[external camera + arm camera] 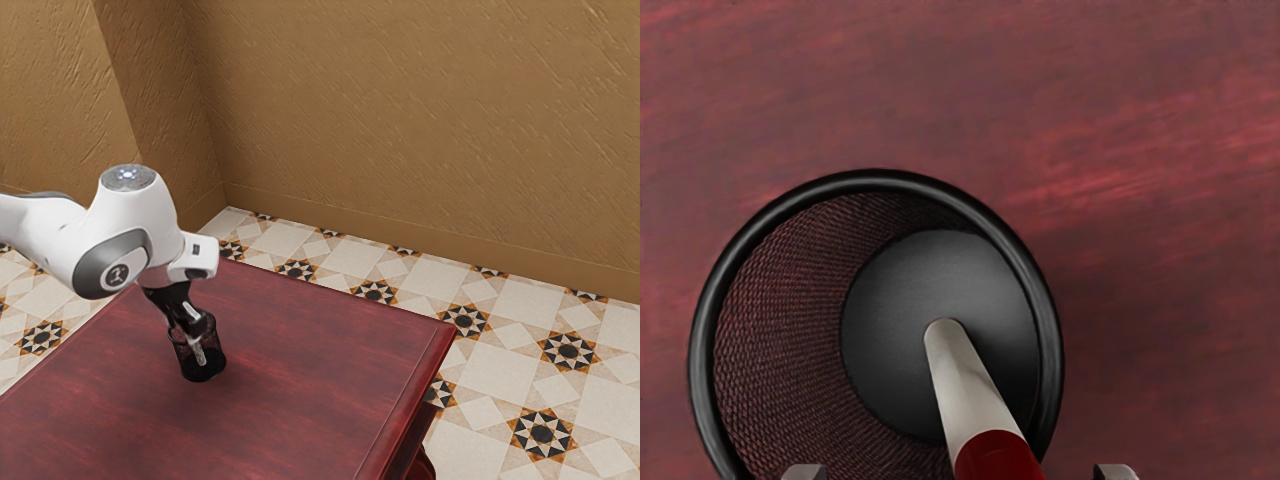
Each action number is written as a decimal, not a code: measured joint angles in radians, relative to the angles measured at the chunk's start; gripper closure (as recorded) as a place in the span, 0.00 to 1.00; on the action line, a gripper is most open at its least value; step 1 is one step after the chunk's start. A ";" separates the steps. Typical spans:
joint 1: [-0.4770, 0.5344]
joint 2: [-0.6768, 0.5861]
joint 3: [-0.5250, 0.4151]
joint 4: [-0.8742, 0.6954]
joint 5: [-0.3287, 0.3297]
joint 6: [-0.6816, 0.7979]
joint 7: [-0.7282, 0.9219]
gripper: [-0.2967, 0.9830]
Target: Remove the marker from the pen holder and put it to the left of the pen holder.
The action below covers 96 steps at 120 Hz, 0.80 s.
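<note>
Low over the pen holder, my gripper (192,325) reaches down with its fingers at the rim's height. The black mesh pen holder (203,368) stands upright on the table, and the marker's pale body (200,354) shows through its side. In the wrist view, the marker (968,388) leans inside the round pen holder (708,330), its white end near the dark floor and its red part rising toward the hand. Two fingertips of my gripper (960,472) peek in at the lower edge, wide apart, with the marker between them and a gap on either side.
The dark red wooden table (300,350) extends around the holder, with its raised edge (410,400) toward the exterior view's right. Beyond lie a patterned tile floor (520,350) and a brown wall (400,120).
</note>
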 joint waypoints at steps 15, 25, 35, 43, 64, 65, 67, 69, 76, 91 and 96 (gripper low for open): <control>0.000 -0.001 -0.001 0.002 0.000 0.002 0.004 0.66; 0.000 -0.001 -0.001 0.002 -0.001 0.003 0.006 0.73; 0.000 -0.002 0.000 0.002 0.001 0.004 0.006 0.77; 0.000 -0.005 0.001 0.006 0.005 0.002 0.003 0.79; 0.001 -0.015 0.000 0.140 0.016 -0.103 -0.011 0.83; 0.001 -0.015 0.000 0.150 0.017 -0.112 -0.012 0.83; 0.002 -0.015 0.000 0.171 0.017 -0.134 -0.013 0.83; 0.002 -0.015 -0.001 0.190 0.017 -0.156 -0.015 0.83; 0.001 -0.017 0.000 0.250 0.017 -0.240 -0.019 0.84; 0.000 0.032 0.054 0.394 0.019 -0.472 -0.024 0.84; 0.005 0.073 0.074 0.437 0.022 -0.554 -0.025 0.84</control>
